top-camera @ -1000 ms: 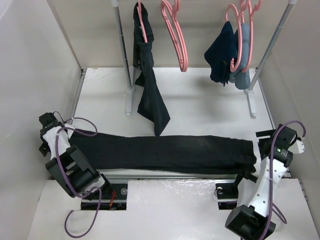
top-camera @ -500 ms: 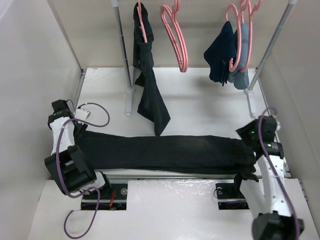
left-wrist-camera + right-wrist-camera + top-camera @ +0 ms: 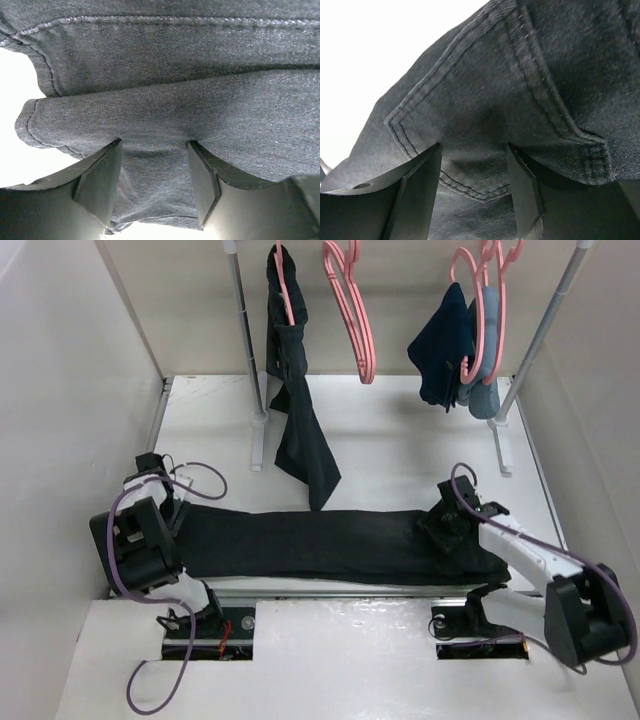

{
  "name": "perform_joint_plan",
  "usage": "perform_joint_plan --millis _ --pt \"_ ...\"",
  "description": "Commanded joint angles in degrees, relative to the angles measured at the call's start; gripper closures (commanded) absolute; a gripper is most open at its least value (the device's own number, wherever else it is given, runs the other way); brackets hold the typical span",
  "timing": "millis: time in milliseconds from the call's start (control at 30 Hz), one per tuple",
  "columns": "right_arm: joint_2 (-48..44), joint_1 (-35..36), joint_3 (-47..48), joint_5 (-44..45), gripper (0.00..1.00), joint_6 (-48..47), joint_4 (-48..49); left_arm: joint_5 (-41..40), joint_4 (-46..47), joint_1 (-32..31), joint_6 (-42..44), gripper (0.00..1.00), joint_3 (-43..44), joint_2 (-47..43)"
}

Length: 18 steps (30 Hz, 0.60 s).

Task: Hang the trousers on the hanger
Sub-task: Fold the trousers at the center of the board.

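Note:
The black trousers [image 3: 320, 543] lie flat across the near part of the table, legs to the left and waist to the right. My left gripper [image 3: 168, 504] is down on their left end. In the left wrist view it [image 3: 155, 146] is open, with hem fabric [image 3: 150, 120] lying between the fingers [image 3: 100, 182]. My right gripper [image 3: 447, 523] is down on the waist end. In the right wrist view it [image 3: 474, 146] is open astride a stitched back pocket [image 3: 485, 115]. An empty pink hanger [image 3: 350, 315] hangs on the rail at the back.
Another dark pair of trousers [image 3: 297, 420] hangs from a pink hanger at the back left, its leg tip reaching down to the flat trousers. A navy garment [image 3: 443, 355] hangs on pink hangers at the back right. The rail stands on two grey posts [image 3: 250, 350]. White walls close in both sides.
Both arms have swung inward from the table's side edges. The left gripper has come down on the trousers' left end and the right gripper on the waist end.

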Motion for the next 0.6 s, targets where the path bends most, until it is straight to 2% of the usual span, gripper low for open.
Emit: perform_joint_plan --millis 0,67,200,333,467,533,567 --pt "7.25 -3.16 3.91 2.15 0.39 -2.95 6.40 -0.12 6.79 -0.05 -3.94 0.48 1.16 2.30" --pt "13.47 -5.10 8.92 2.86 0.39 -7.51 7.19 -0.12 8.29 -0.05 -3.94 0.48 1.68 3.87" --pt "22.79 -9.05 19.02 10.33 0.39 -14.89 6.32 -0.65 9.88 -0.05 -6.31 0.48 4.85 6.78" --pt "28.79 -12.48 27.64 9.02 0.38 -23.78 8.52 2.95 8.47 -0.57 -8.16 0.48 8.80 8.10" --pt "25.74 -11.35 31.26 9.81 0.32 -25.73 5.54 5.67 6.98 -1.80 -8.78 0.48 7.24 5.47" --pt "18.66 -12.12 28.02 7.80 0.28 -25.73 4.75 6.21 6.98 -1.80 -8.78 0.48 6.00 3.19" --pt "16.08 -12.83 26.96 7.18 0.16 -25.04 3.61 6.21 6.98 -1.80 -8.78 0.48 4.95 2.57"
